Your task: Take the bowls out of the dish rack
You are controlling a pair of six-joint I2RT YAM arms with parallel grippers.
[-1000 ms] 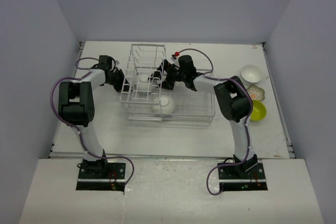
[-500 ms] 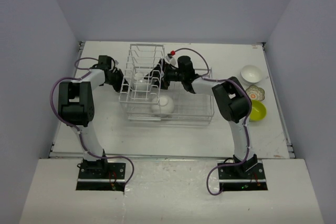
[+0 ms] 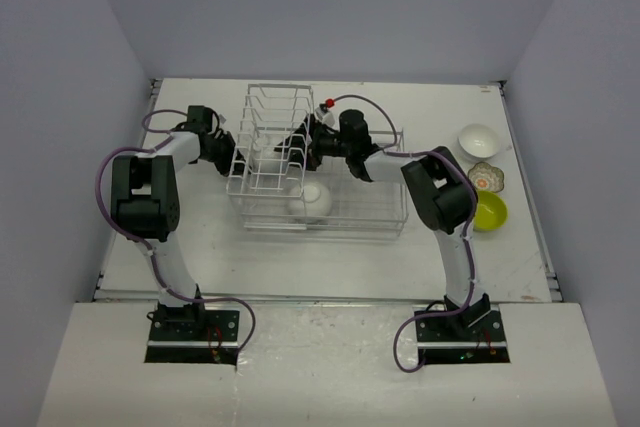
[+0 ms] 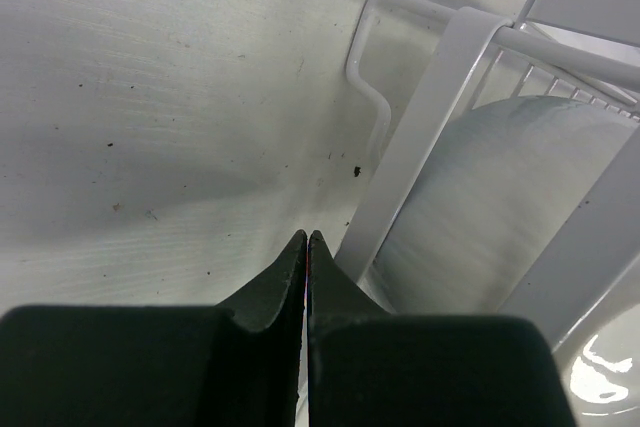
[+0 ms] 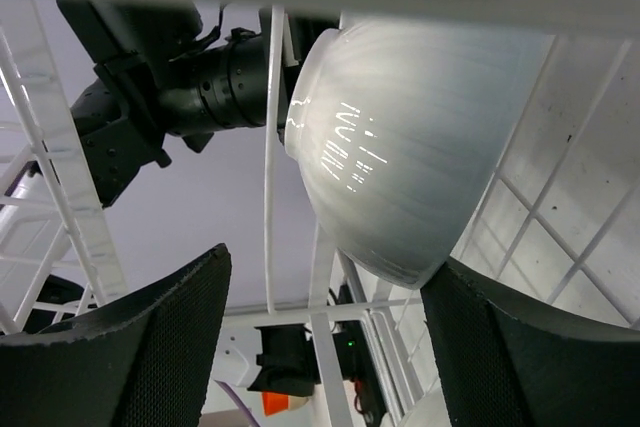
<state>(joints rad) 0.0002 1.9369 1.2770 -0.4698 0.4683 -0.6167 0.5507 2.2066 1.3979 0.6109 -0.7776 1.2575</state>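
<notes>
The white wire dish rack (image 3: 370, 209) stands mid-table. One white bowl (image 3: 268, 150) sits on edge in its tall slotted section, and another white bowl (image 3: 312, 199) lies in the low basket. My right gripper (image 3: 296, 147) reaches into the slots. In the right wrist view it (image 5: 330, 262) is open and straddles the standing bowl (image 5: 410, 147). The right finger is at the bowl's rim and the left finger stands apart from it. My left gripper (image 3: 229, 153) is shut and empty against the rack's left side, its tips (image 4: 307, 239) beside a rack wire (image 4: 420, 137).
Three bowls sit at the table's right edge: a white one (image 3: 479, 138), a patterned one (image 3: 487, 177) and a lime-yellow one (image 3: 490, 211). Grey walls enclose the table on the left, back and right.
My right gripper has pushed further left into the slotted section and its jaws have narrowed around the standing bowl. The left arm has not moved.
</notes>
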